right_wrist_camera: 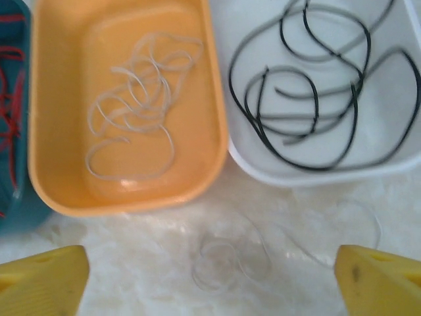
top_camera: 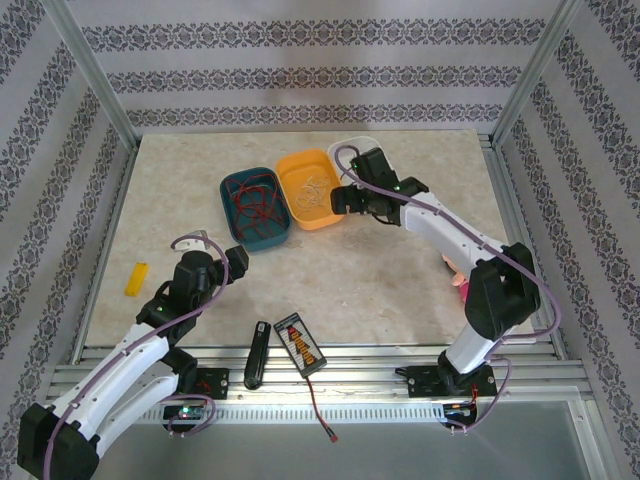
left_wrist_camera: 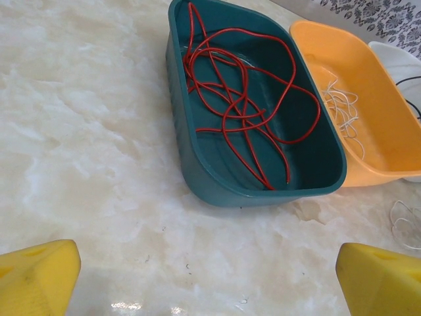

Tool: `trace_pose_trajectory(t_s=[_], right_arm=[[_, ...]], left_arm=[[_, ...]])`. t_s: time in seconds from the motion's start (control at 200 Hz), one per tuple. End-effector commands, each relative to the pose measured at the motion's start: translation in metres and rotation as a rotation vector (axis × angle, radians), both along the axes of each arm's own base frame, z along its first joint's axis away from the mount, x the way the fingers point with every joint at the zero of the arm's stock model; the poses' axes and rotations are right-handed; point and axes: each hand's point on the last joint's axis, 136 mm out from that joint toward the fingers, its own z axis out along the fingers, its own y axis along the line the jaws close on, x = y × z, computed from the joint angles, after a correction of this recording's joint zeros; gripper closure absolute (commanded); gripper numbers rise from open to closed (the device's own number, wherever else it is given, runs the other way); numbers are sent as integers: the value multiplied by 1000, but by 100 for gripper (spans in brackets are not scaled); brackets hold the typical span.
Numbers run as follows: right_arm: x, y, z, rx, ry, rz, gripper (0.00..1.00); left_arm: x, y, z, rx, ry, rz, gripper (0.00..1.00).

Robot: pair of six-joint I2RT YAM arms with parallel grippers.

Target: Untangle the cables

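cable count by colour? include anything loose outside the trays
Red cables, in teal tray: at least 2
Whitish cable, in orange tray: 1
Black cables, in white tray: at least 2
Clear wire, loose on table: 1
Total: at least 6

The red cables lie in loose, overlapping loops across the floor of the teal tray [left_wrist_camera: 181,131], one end reaching toward the tray's near wall. The pale whitish cable [right_wrist_camera: 141,99] sits in a small tangle of curls on the bottom of the orange tray [right_wrist_camera: 217,131] next to it, and the black cables spread in wide crossing loops inside the white tray [right_wrist_camera: 250,168]. A very thin, nearly clear wire [right_wrist_camera: 227,263] curls in faint loops on the tabletop just in front of the orange and white trays.
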Motion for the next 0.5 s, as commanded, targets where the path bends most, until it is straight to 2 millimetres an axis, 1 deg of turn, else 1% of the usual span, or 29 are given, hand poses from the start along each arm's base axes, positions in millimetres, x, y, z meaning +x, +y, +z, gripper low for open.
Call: trace_pose_trajectory(t_s=[0.0, 0.07, 0.25, 0.37, 0.495], right_arm=[[-14, -19, -5, -5, 1, -77, 2], [-25, -25, -14, -30, 8, -85, 2], [-49, -28, -39, -108, 40, -75, 2], [-57, -23, -56, -121, 66, -58, 2], [-58, -17, -69, -154, 101, -56, 2]], left_arm=[[6, 1, 7, 16, -26, 7, 1], [8, 0, 6, 18, -20, 2, 0], [10, -2, 6, 10, -19, 0, 1], [10, -3, 7, 6, -21, -2, 1], [9, -4, 6, -3, -19, -3, 0]])
